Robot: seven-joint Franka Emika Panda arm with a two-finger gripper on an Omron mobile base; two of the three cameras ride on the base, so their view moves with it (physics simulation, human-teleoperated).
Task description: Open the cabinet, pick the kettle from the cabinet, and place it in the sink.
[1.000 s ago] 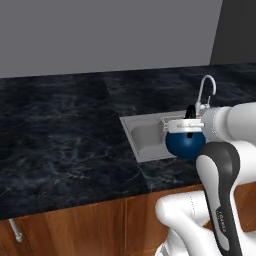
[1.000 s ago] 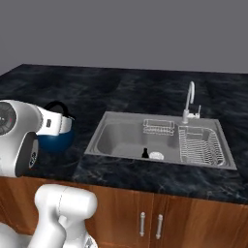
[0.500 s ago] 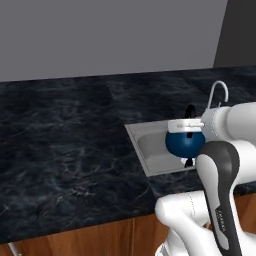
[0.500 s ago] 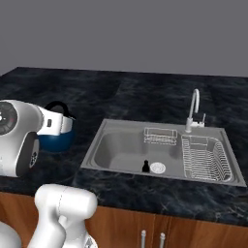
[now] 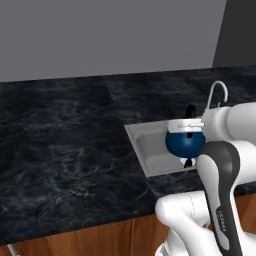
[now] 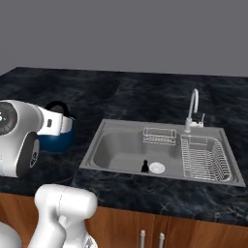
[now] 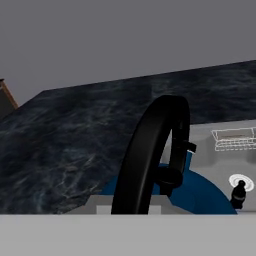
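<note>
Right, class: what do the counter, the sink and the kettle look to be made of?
Counter: likely polished black marble, with pale veins. Sink: probably brushed steel, plain matte grey. Kettle: glossy dark-blue body, maybe enamel, with a black, possibly plastic, handle.

Rendered kitchen, black marble counter (image 6: 145, 97), steel sink (image 6: 121, 150) with faucet (image 6: 193, 109), wire dish rack (image 6: 203, 157), wooden cupboards (image 6: 203, 232) below

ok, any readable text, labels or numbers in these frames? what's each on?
None can be read.
Grey marking running down the arm's dark link: too small and blurred to read.
Ring of marks on the round joint cap: too blurred to read.
Kettle, sink, faucet: no lettering.
</note>
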